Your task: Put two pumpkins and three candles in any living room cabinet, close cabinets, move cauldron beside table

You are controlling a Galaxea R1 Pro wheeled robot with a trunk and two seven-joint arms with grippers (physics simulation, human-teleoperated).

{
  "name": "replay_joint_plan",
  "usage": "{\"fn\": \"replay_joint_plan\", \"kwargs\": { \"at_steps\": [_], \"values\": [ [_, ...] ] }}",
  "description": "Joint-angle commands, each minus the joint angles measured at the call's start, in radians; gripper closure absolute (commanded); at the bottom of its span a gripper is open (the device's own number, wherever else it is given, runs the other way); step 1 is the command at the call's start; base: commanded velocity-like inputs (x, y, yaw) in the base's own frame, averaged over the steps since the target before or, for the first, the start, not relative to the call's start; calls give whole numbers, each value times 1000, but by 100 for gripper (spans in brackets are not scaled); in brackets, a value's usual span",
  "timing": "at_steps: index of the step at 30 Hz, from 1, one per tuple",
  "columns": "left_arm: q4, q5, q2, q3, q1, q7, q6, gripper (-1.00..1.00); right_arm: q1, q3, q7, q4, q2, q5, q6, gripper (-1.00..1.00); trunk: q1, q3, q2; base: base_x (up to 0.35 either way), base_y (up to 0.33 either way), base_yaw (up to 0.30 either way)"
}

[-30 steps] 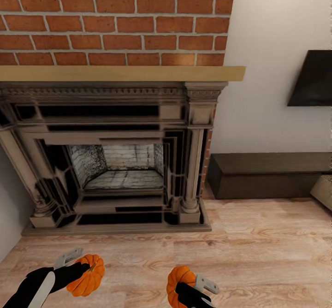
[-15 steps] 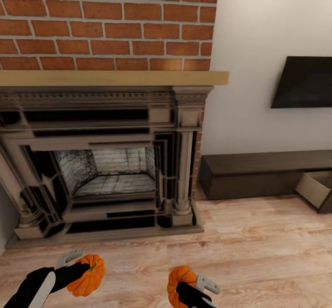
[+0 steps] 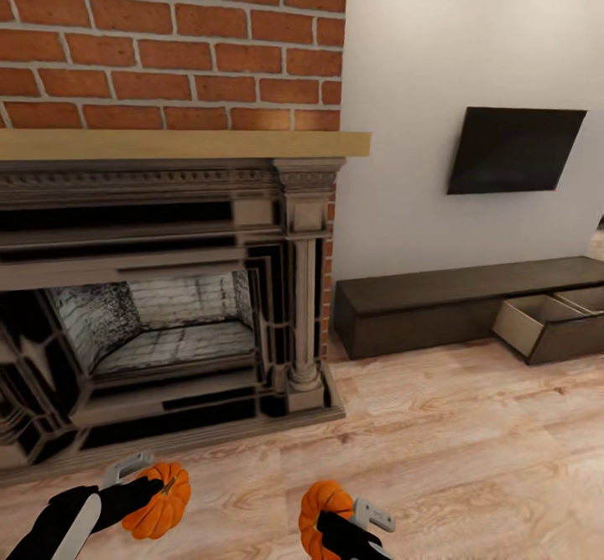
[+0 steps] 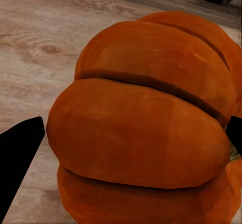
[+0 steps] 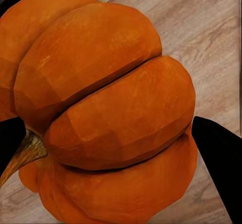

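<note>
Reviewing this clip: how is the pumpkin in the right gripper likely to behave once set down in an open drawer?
The pumpkin looks rigid, probably keeping its shape under the right gripper. Its rounded, ribbed body suggests it may roll or rock in an open drawer. The thin stem seems the likeliest weak spot.

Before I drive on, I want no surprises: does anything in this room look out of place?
Only the cabinet: two of its drawers stand pulled out, pale interior showing. Each end effector, left and right, grips a pumpkin squarely.
</note>
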Motion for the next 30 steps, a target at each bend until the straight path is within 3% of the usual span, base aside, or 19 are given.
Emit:
{"fn": "replay_joint_plan", "kwargs": {
  "at_steps": [1, 4, 10, 30],
  "values": [
    [-2, 10, 0, 1, 0, 5, 5, 100, -1, 2, -5, 0, -1, -3, 4, 100, 0, -1, -1, 0, 0, -278],
    [-2, 9, -1, 1, 0, 5, 5, 100, -1, 2, -2, 16, -1, -3, 4, 100, 0, -1, -1, 0, 0, -278],
    [-2, 10, 0, -48, 0, 6, 4, 100, -1, 2, -1, 26, 1, -2, 2, 100, 0, -1, -1, 0, 0, -278],
    [-2, 9, 0, -51, 0, 6, -1, 100, -1, 1, -1, 51, 4, -2, 1, 100, 0, -1, -1, 0, 0, -278]
  ]
}}
